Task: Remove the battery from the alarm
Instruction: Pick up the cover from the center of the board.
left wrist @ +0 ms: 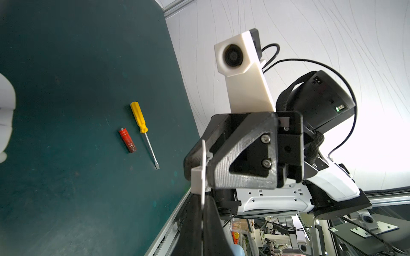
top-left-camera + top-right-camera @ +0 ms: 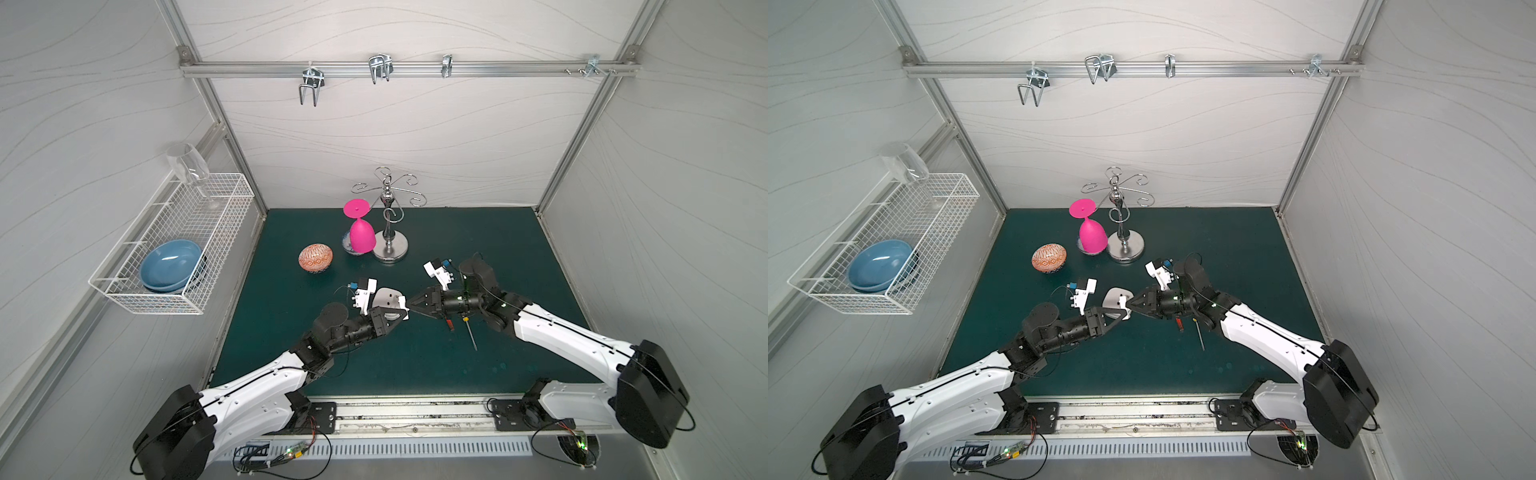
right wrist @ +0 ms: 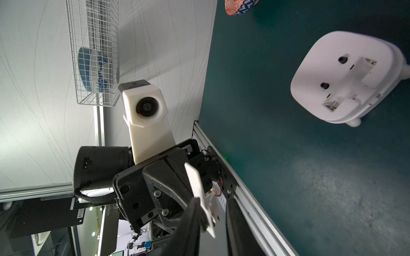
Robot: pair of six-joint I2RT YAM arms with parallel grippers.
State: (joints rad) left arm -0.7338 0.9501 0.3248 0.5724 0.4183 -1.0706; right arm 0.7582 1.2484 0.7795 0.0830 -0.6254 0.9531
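The alarm (image 2: 385,296) (image 2: 1113,297) lies face down on the green mat, its white back up and its battery slot (image 3: 346,85) open and empty. The battery (image 1: 127,140) (image 2: 449,323), red with a dark end, lies on the mat beside a yellow-handled screwdriver (image 1: 142,124). Just above the alarm's near edge, my left gripper (image 1: 202,221) is shut on a thin white cover plate (image 1: 200,172) (image 3: 197,188). My right gripper (image 3: 211,221) meets it tip to tip and straddles the same plate. One of its fingers touches the plate; a gap shows at the other.
A patterned orange bowl (image 2: 315,257), an upturned pink goblet (image 2: 360,237) and a chrome hook stand (image 2: 390,245) stand behind the alarm. A wire basket (image 2: 124,291) with blue bowls and a clear glass hangs on the left wall.
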